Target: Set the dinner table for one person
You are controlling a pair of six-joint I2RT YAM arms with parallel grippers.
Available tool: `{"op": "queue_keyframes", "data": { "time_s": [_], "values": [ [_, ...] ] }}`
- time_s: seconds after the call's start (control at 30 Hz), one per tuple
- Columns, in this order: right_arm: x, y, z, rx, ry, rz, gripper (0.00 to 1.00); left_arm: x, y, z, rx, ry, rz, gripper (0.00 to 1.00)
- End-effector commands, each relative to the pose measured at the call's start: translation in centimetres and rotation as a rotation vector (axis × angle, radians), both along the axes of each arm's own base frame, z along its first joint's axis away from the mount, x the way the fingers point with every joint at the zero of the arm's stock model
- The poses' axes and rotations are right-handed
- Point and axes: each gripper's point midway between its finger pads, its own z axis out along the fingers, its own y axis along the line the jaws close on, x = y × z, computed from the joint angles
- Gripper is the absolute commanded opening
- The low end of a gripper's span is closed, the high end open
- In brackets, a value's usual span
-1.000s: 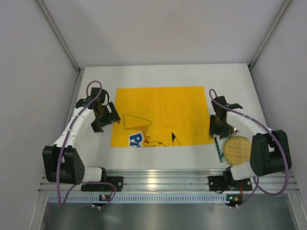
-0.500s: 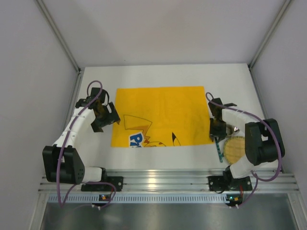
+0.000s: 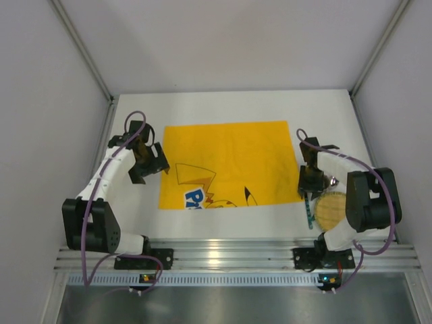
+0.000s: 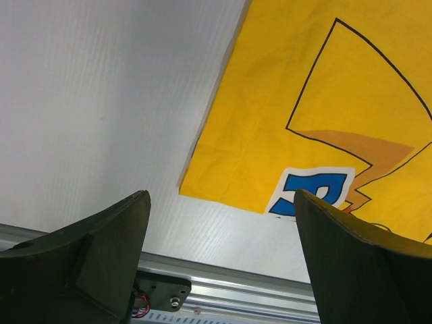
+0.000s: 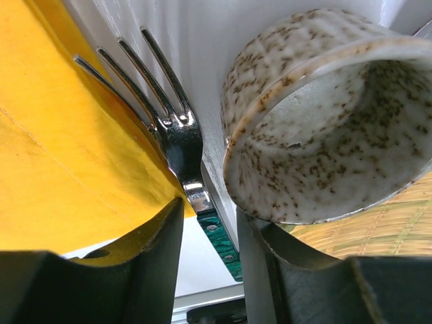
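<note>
The dinner table [image 3: 223, 108] is a bare white top with a yellow cartoon mat [image 3: 229, 162] at its centre. Right of the mat lies a fork [image 5: 165, 115] with a green handle [image 3: 309, 214]. Beside the fork sit a speckled ceramic cup [image 5: 317, 121], standing upright, and a round woven coaster [image 3: 333, 210]. My right gripper [image 5: 209, 209] is low over the fork's neck, one finger on each side. Its jaws are narrow but open, and its right finger is against the cup. My left gripper [image 4: 221, 202] hangs wide open and empty by the mat's left edge.
Grey enclosure walls rise at the left, right and far sides of the table. An aluminium rail [image 3: 223, 253] with both arm bases runs along the near edge. In the top view, bare white table shows beyond the mat and to its left.
My right gripper has moved slightly nearer and lower onto the fork, and its elbow has swung inward. My left gripper has barely moved, still open.
</note>
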Motion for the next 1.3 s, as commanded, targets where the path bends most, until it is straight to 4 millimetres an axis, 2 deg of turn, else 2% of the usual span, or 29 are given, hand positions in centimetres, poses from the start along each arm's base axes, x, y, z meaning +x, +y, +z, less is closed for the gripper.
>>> {"op": "queue_keyframes", "data": {
  "time_s": [0.0,0.17,0.2,0.3,0.37,0.47,0.6,0.7,0.77,0.8,0.9,0.93,0.97,1.0,1.03,1.07,1.1,1.17,1.2,1.23,1.27],
  "values": [
    [1.7,-0.8,0.2,-0.015,-0.062,-0.016,0.37,1.0,-0.2,1.0,-0.001,-0.026,-0.018,0.92],
    [1.6,-0.5,-0.5,0.006,-0.030,-0.008,0.24,1.5,-0.3,0.8,-0.001,-0.024,-0.020,0.92],
    [1.6,-0.4,-0.8,0.010,-0.014,-0.008,0.16,1.5,-0.3,0.7,-0.001,-0.020,-0.022,0.92],
    [1.4,-0.4,-1.0,0.012,0.000,-0.008,0.04,1.7,-0.3,0.6,0.002,-0.018,-0.023,0.91],
    [1.5,-0.4,-0.7,0.010,-0.007,-0.015,0.02,1.7,-0.3,0.6,0.000,-0.018,-0.023,0.91],
    [1.3,-0.6,1.1,-0.004,-0.010,-0.027,0.00,1.6,-0.3,0.5,-0.002,-0.016,-0.026,0.91],
    [2.9,-0.3,5.0,-0.009,-0.082,-0.027,0.00,1.4,-0.5,0.1,-0.010,-0.006,-0.030,0.91],
    [3.6,0.5,7.7,0.003,-0.121,-0.013,0.00,1.5,-0.7,0.0,-0.019,-0.007,-0.035,0.91],
    [3.7,1.6,8.7,0.027,-0.126,0.008,0.00,1.7,-0.8,0.1,-0.019,-0.010,-0.038,0.91],
    [4.4,2.3,9.6,0.046,-0.151,0.017,0.00,1.8,-0.8,0.3,-0.019,-0.016,-0.039,0.91],
    [5.8,7.0,10.7,0.183,-0.187,0.088,0.00,1.9,-0.8,0.6,-0.016,-0.024,-0.041,0.91],
    [5.5,10.3,11.0,0.270,-0.177,0.155,0.00,1.8,-0.8,0.7,-0.012,-0.024,-0.041,0.91],
    [7.0,12.6,12.2,0.321,-0.228,0.197,0.00,1.8,-0.6,0.9,-0.006,-0.029,-0.039,0.91],
    [7.5,14.7,11.4,0.345,-0.203,0.236,0.00,1.9,-0.4,1.2,0.006,-0.037,-0.034,0.91],
    [7.2,18.1,11.6,0.382,-0.192,0.307,0.00,1.8,-0.3,1.4,0.012,-0.039,-0.034,0.92],
    [8.6,21.3,13.5,0.460,-0.236,0.352,0.00,1.7,-0.2,1.8,0.013,-0.051,-0.033,0.92],
    [9.1,23.6,11.8,0.486,-0.179,0.371,0.00,1.6,-0.1,2.0,0.018,-0.055,-0.038,0.92],
    [8.8,29.2,12.0,0.614,-0.130,0.422,0.00,1.3,0.0,2.4,0.023,-0.063,-0.040,0.93],
    [10.5,32.2,11.8,0.658,-0.139,0.442,0.00,1.0,0.1,2.8,0.028,-0.079,-0.043,0.93],
    [10.3,34.5,11.7,0.692,-0.126,0.456,0.00,0.8,0.3,3.0,0.034,-0.082,-0.040,0.94],
    [11.5,37.1,13.9,0.754,-0.178,0.487,0.00,0.4,0.4,3.1,0.038,-0.079,-0.039,0.94]
  ]
}}
